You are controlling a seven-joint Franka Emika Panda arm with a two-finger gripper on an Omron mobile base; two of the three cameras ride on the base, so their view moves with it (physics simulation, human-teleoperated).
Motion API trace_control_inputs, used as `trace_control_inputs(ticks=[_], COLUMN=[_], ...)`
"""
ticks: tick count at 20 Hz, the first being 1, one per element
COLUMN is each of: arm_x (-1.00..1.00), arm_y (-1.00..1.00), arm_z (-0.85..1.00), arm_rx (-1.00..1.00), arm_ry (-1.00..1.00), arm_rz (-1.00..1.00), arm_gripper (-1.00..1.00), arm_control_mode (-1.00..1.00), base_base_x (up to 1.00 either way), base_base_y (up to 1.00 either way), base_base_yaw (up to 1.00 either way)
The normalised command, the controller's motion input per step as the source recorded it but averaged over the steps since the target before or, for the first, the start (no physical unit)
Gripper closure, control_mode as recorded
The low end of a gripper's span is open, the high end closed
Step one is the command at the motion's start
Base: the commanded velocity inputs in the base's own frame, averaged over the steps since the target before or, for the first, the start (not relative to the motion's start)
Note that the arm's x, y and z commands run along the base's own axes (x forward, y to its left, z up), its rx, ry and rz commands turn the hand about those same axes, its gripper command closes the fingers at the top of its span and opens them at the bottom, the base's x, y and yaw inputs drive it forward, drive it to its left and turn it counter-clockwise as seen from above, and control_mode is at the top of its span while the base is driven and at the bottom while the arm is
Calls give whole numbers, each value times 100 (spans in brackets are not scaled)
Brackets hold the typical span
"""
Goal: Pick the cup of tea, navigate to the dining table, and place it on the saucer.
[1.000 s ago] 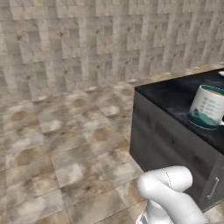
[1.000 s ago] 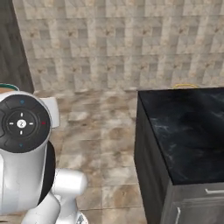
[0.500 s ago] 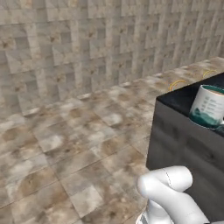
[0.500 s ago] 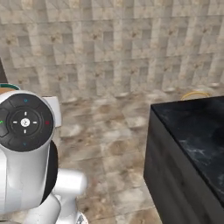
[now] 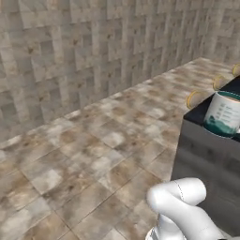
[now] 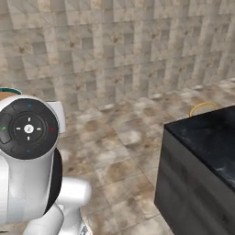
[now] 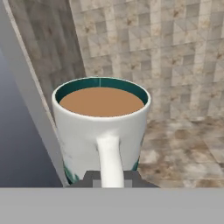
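Observation:
The cup of tea (image 7: pixel 103 127) is a white mug with a teal inside rim and light brown liquid up near the brim. My gripper (image 7: pixel 111 177) is shut on its handle, which runs down between the two fingertips. In the left base view the cup of tea (image 5: pixel 224 114) hangs upright in the air over the near end of the dining table (image 5: pixel 206 150). In the right base view only its teal rim (image 6: pixel 9 91) peeks out behind the arm. The dining table (image 6: pixel 206 142) has a black marble top. The saucer is out of view.
A stone-tiled wall (image 6: pixel 119 46) runs across the back, with tiled floor (image 5: pixel 93 154) stretching to the left of the dark counter. Round tan-rimmed seats (image 5: pixel 196 99) stand beyond the counter's far side, and one (image 6: pixel 203 108) shows past its corner.
The whole picture has shifted as the base moves: the dark counter has slid toward the right edge in both base views. The cup stays in the shut gripper.

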Motion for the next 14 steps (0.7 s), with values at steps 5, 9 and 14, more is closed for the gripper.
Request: trace_control_inputs(ticks=[5,9,14], arm_x=[0,0,0], arm_y=[0,0,0], arm_z=[0,0,0], arm_rx=[0,0,0], arm_ry=[0,0,0], arm_rz=[0,0,0], arm_gripper=[100,100,100], arm_control_mode=[100,100,100], base_base_x=[100,100,100], base_base_y=[100,100,100], base_base_yaw=[-40,-41,-43])
